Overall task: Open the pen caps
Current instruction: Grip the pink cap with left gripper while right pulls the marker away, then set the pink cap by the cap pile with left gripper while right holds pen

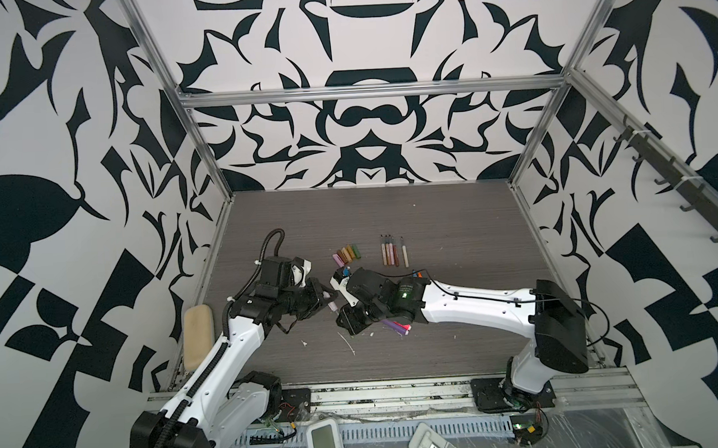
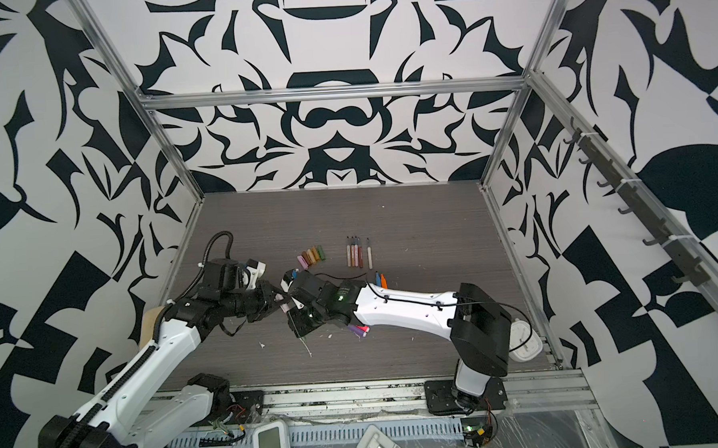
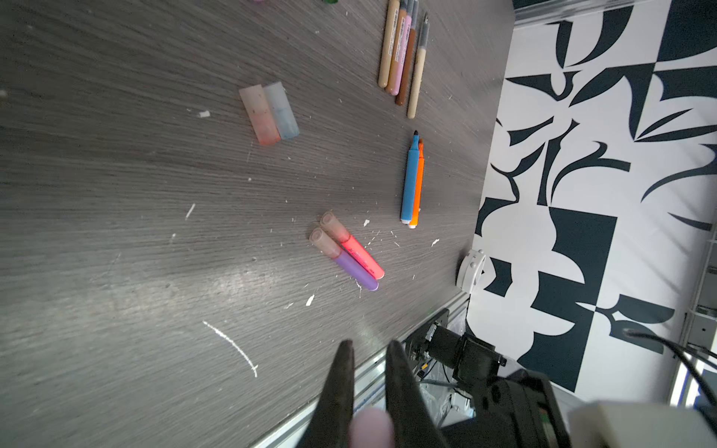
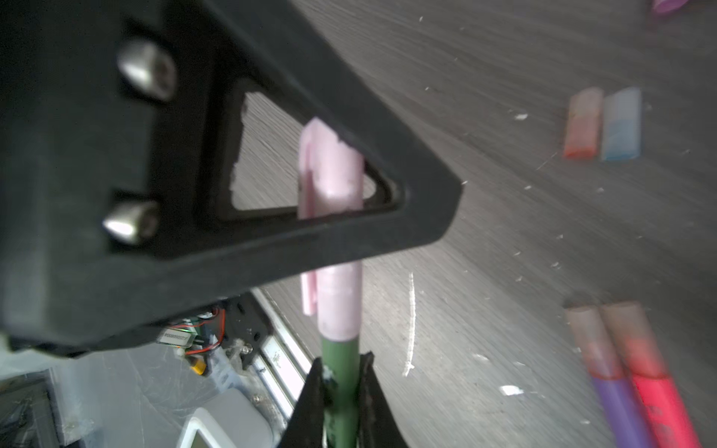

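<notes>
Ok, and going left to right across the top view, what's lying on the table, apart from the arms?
tan pad → row of loose caps → thin pens → blue and orange pens → white device

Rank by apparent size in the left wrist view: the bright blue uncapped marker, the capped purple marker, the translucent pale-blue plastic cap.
Largest: bright blue uncapped marker and capped purple marker, too alike to rank.
Smallest: translucent pale-blue plastic cap.
</notes>
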Controlling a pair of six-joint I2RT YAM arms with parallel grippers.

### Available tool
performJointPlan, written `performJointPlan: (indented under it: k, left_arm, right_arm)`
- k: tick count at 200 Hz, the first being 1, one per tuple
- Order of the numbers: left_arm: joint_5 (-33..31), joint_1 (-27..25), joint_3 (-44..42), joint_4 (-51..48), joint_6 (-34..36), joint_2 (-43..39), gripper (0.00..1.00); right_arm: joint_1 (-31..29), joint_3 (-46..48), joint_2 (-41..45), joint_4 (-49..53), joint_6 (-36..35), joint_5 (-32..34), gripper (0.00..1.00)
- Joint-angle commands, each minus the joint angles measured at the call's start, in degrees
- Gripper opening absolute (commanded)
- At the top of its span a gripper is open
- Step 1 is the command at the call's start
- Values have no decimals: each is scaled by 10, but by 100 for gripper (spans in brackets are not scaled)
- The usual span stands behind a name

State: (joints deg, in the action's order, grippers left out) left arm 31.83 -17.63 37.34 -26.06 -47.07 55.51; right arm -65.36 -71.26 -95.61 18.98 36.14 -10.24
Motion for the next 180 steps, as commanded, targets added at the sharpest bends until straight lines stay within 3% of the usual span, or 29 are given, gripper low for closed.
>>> performJointPlan:
  k: [1,17,45,65,81,110,180]
  left_arm:
    - [-4,4,37,4,-1,10,0]
    - [-6,37,94,2,52,61,0]
    - [-7,148,307,-101,182,253,0]
    - [-17,161,397,-136,205,332,0]
    - [16,158,375,-79,172,333,0]
    - [18,154,319,-33,153,341,0]
    - [-10,135,241,47,134,402,0]
  right_arm:
    - [3,-4,15,13,1,11,0]
    - [1,24,26,10,14,13,0]
    - [-17,115,63,-35,55,12,0]
    - [-29,178,118,-56,87,32,0]
    - [-29,221,171,-61,106,55,0]
    - [-21,263,233,-51,110,91,0]
    - [13,256,238,-33,88,90,0]
